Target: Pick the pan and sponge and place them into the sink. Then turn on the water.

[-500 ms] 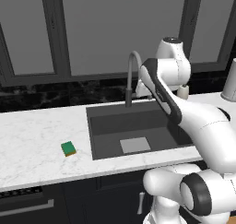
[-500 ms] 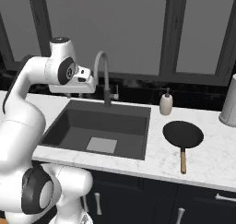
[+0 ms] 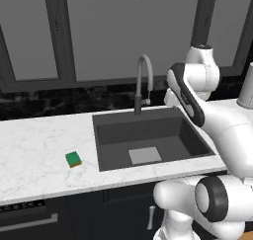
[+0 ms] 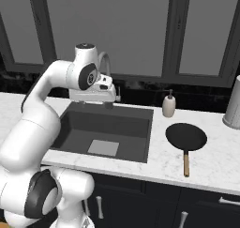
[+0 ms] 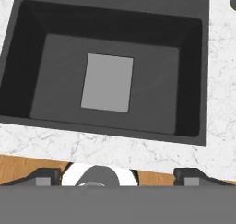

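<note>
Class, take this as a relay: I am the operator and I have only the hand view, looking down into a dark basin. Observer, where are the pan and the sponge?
Observer: The pan lies on the counter beside the sink, on the soap bottle's side, handle pointing to the counter's front edge.
Operator: And the sponge?
Observer: The sponge sits on the counter on the sink's other side, green face up.
Operator: Is water running?
Observer: No stream falls from the faucet.
Operator: Where is my end effector?
Observer: The end effector hangs open high above the basin's front part, well short of the faucet, holding nothing.
</note>
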Motion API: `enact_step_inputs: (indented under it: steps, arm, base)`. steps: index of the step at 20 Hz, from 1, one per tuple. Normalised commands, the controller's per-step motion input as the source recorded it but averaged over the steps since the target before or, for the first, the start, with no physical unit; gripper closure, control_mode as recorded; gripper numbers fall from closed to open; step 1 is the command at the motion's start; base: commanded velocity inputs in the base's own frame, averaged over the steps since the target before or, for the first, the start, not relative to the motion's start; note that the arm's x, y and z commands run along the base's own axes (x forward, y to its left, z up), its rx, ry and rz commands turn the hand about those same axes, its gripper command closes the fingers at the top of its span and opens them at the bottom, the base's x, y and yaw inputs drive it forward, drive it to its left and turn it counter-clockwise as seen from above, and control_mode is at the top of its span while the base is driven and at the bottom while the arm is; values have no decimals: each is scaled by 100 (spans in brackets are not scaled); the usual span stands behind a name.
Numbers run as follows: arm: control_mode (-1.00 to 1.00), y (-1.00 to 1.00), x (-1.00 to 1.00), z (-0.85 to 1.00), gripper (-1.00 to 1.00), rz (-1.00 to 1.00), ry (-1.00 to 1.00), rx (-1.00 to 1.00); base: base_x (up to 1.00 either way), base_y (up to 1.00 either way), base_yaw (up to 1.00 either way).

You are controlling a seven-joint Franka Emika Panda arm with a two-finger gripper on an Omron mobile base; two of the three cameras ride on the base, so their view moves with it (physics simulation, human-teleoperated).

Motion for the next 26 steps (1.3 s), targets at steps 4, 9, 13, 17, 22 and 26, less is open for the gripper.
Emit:
enact_step_inputs:
  steps: [4,9,13,17,22,26]
  arm:
    - [-100,-100,6,-32,-100,-4,16,0]
    - [-100,-100,1,-42,-100,-3,14,0]
    - [-100,-100,0,-49,-100,-4,12,0]
    - [-100,-100,0,-46,-100,-2,7,1]
    - [-100,-68,0,-44,-100,0,6,0]
    - [-100,-47,0,-29,-100,-1,3,1]
  base:
    - [0,0,0]
    - [0,0,0]
    - [0,0,0]
    - [0,0,0]
    - [0,0,0]
    - [0,0,0]
